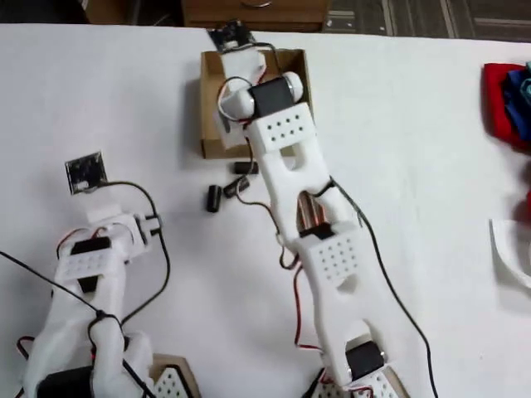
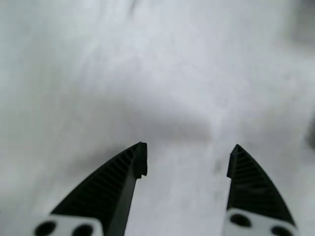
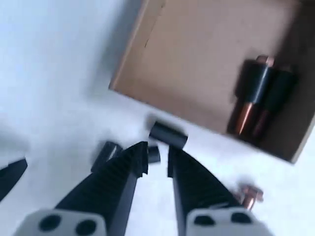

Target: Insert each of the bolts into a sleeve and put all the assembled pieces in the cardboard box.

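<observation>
The cardboard box [image 3: 197,64] holds two assembled pieces [image 3: 261,98], black sleeves with copper bolts, lying side by side against one wall. Outside it on the white table lie three loose black sleeves [image 3: 167,133], [image 3: 106,151], [image 3: 154,154] and one copper bolt [image 3: 248,194]. My right gripper [image 3: 157,160] hovers over these sleeves, open by a narrow gap with nothing held. In the high view the right arm [image 1: 282,133] stretches over the box [image 1: 206,99], with the sleeves [image 1: 214,197] just in front of it. My left gripper [image 2: 187,160] stands wide open over bare table at the left.
The left arm [image 1: 91,265] sits near the table's front left, well apart from the box. Red and blue items [image 1: 508,99] and a white object [image 1: 510,249] lie at the right edge. Cables trail beside both arms.
</observation>
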Tool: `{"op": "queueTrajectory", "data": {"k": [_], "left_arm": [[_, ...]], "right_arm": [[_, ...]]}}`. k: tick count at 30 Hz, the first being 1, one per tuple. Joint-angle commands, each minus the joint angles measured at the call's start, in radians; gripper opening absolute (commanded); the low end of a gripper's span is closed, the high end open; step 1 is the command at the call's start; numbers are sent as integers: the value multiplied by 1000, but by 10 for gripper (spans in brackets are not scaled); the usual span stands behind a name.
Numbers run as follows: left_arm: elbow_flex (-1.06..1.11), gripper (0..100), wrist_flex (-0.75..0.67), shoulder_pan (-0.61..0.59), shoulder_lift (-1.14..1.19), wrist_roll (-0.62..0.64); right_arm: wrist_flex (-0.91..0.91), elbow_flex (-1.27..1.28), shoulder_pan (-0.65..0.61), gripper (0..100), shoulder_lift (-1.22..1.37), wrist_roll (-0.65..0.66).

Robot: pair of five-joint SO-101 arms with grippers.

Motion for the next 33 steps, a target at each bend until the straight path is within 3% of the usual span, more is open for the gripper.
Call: {"op": "queueTrajectory", "data": {"k": [1,5,11,21,33], "left_arm": [[-39,279,-17,-9,2,5],[-39,279,-17,-9,2,5],[-39,279,-17,-6,2,5],[-38,279,-17,-5,2,5],[-38,279,-17,-5,2,5]], "right_arm": [[22,304,-15,143,-245,6],[1,554,-8,204,-338,6],[-116,603,-22,216,-254,-12],[-278,601,-36,218,-65,-514],[-282,463,-36,216,-12,-568]]}}
